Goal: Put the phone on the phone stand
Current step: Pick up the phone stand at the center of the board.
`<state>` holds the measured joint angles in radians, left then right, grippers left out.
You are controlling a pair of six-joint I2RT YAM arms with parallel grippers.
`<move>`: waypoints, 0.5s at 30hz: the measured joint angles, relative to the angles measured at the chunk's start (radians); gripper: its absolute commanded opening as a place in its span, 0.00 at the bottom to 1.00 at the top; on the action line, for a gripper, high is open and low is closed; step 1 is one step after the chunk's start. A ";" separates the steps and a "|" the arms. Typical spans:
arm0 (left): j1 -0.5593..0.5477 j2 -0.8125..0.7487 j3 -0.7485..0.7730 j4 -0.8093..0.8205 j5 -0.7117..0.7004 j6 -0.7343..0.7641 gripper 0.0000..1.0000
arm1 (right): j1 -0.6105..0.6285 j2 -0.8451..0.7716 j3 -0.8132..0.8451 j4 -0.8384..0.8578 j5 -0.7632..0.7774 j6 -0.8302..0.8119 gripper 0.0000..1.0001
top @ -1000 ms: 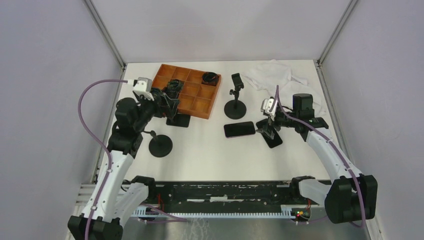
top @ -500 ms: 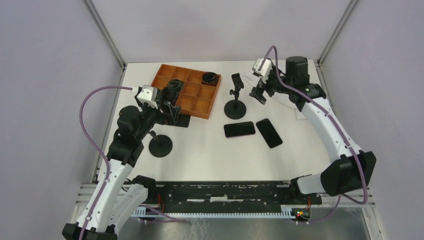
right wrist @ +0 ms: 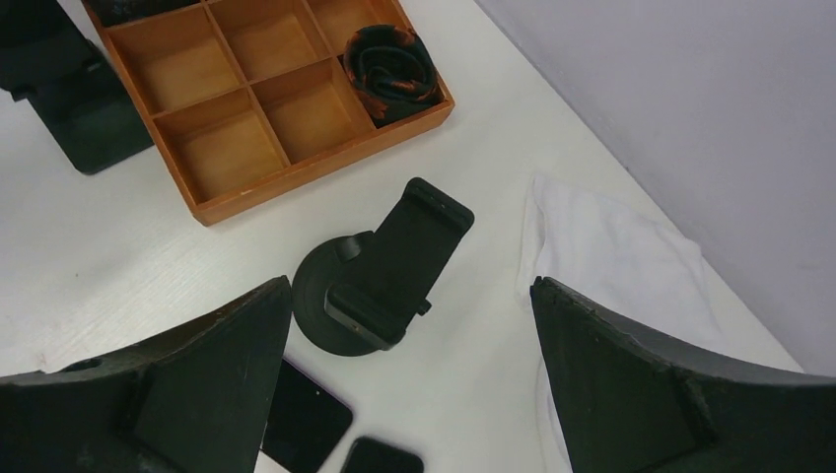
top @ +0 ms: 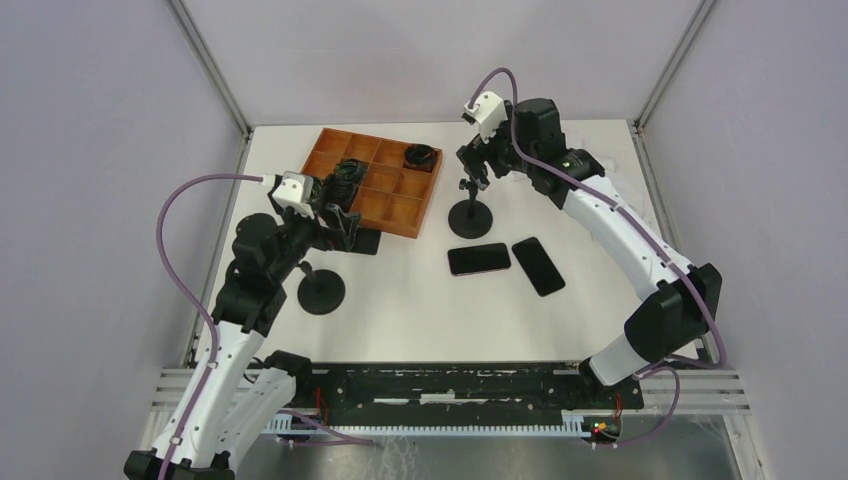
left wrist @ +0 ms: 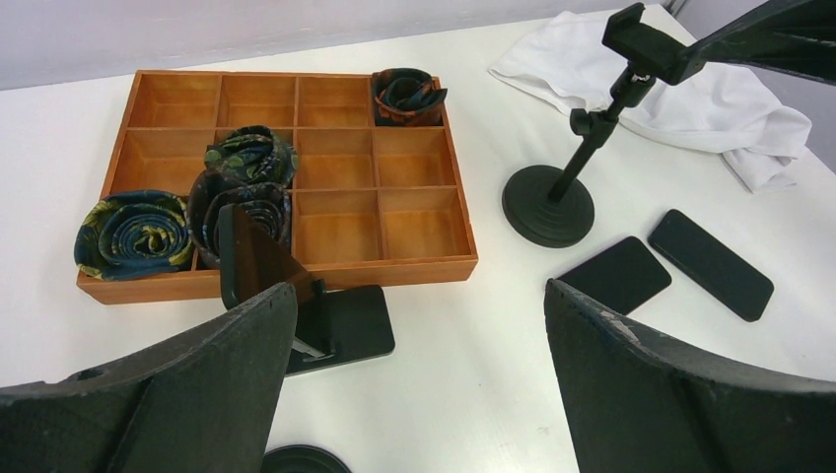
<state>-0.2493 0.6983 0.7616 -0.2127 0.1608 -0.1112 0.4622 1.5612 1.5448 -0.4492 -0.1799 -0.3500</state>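
Observation:
Two black phones lie flat side by side mid-table, one point(top: 478, 259) left of the other point(top: 538, 266); the left wrist view shows them as a left phone point(left wrist: 620, 275) and a right phone point(left wrist: 710, 277). Behind them stands a black phone stand point(top: 471, 215) with a round base, a thin stem and an empty clamp point(right wrist: 399, 266). My right gripper point(top: 478, 165) hovers open just above that clamp, holding nothing. My left gripper point(top: 335, 215) is open and empty over a flat-based stand point(left wrist: 335, 320) by the tray.
An orange wooden tray point(top: 405, 210) with several compartments sits back left, with rolled ties point(left wrist: 251, 158) in some of them. A white cloth point(right wrist: 611, 266) is crumpled at the back right. Another round-based stand point(top: 321, 291) stands near the left arm.
My right arm rose from the right-hand phone and swung back and left to above the round-based stand's clamp. Both phones stay on the table. The left gripper barely moved.

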 measured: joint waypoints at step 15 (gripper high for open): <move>0.000 0.000 0.000 0.000 0.007 0.001 1.00 | 0.055 0.106 -0.055 0.046 0.193 0.153 0.88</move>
<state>-0.2493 0.6983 0.7616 -0.2131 0.1677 -0.1104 0.5175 1.6676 1.4899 -0.4034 0.0135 -0.1974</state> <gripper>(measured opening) 0.997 0.931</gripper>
